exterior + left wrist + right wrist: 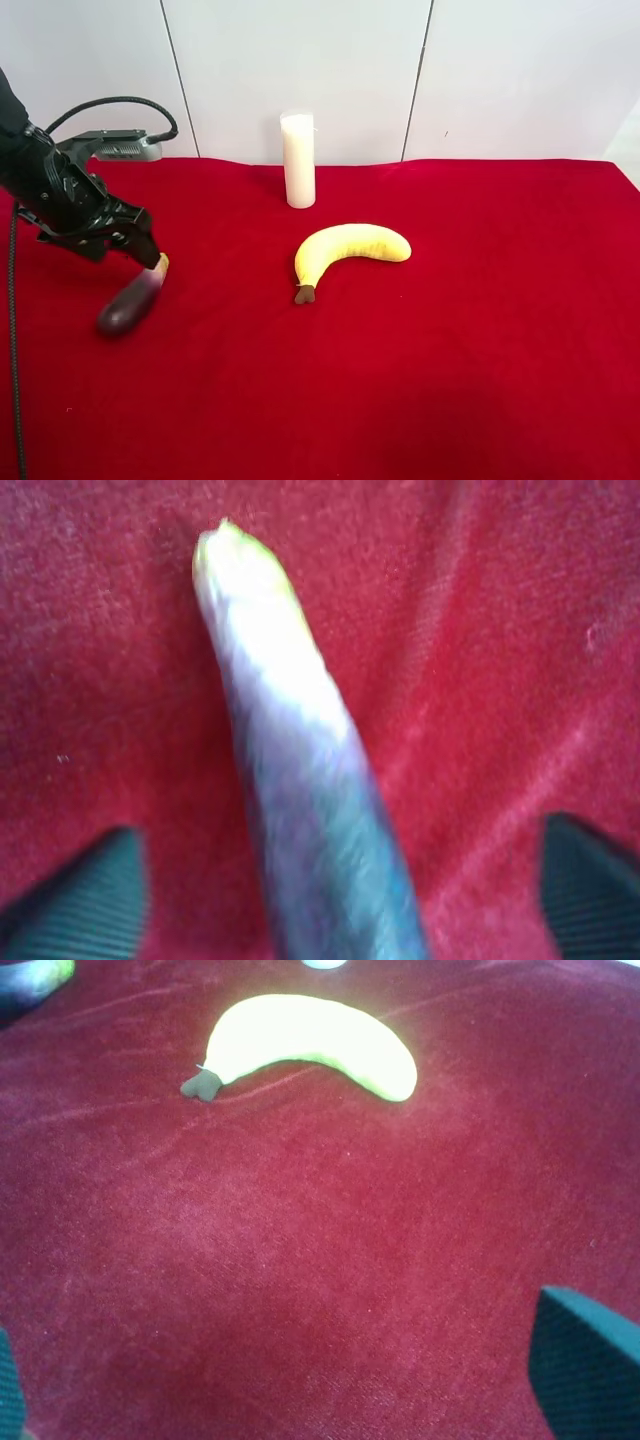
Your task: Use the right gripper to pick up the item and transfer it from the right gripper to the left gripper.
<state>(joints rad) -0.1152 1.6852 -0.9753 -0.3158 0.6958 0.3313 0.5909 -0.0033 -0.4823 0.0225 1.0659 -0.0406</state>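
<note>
The eggplant (130,300) lies on the red cloth at the exterior high view's left, with its pale stem end toward the gripper. The all-black left gripper (148,255) hovers over that stem end. In the left wrist view the eggplant (300,780) runs between the two fingertips (85,895), which stand wide apart and do not touch it, so the left gripper (335,890) is open. The right gripper (300,1380) is open and empty over bare cloth, and it is out of the exterior high view. The eggplant's end shows in a corner of the right wrist view (25,980).
A yellow banana (350,250) lies mid-cloth and also shows in the right wrist view (310,1040). A white pillar candle (298,160) stands behind it near the white back wall. The red cloth (480,350) covers the whole table.
</note>
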